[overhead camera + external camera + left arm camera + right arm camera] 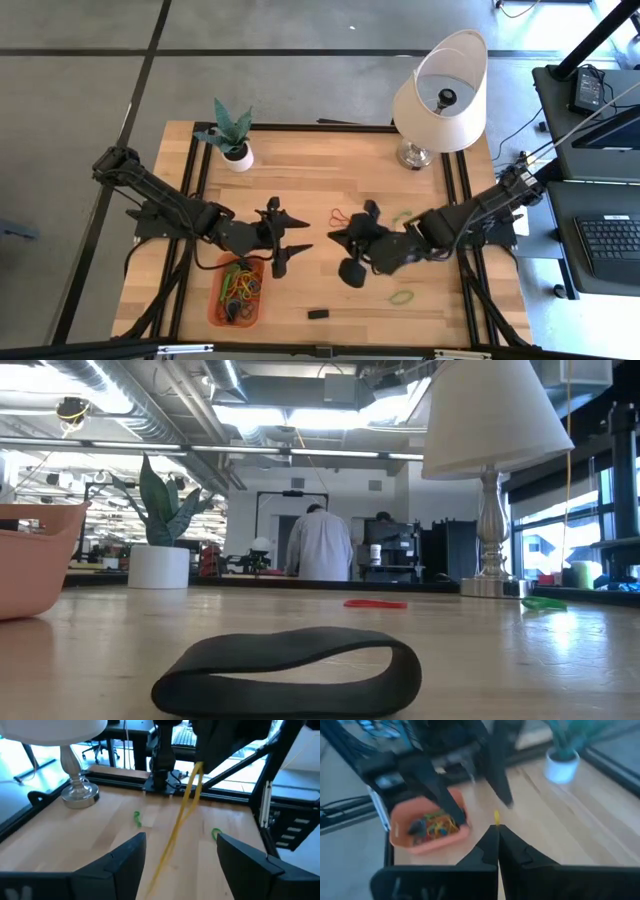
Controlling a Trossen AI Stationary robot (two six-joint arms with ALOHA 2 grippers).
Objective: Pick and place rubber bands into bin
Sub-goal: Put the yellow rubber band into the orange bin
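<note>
Orange bin [238,291] sits near the table's [330,180] front left corner, heaped with rubber bands [240,286]. The left gripper [290,240] hovers just beside it, fingers spread apart and empty. The right gripper [497,839], facing it, is clenched on what looks like a yellow band [182,817], blurred and stretched. 2 green bands [402,296] lie near the right arm.

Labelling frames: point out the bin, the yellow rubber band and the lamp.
bin [219,300]: high view, left rim.
yellow rubber band [181,822]: left wrist view, middle of the stretched strand.
lamp [440,95]: high view, shade.
</note>
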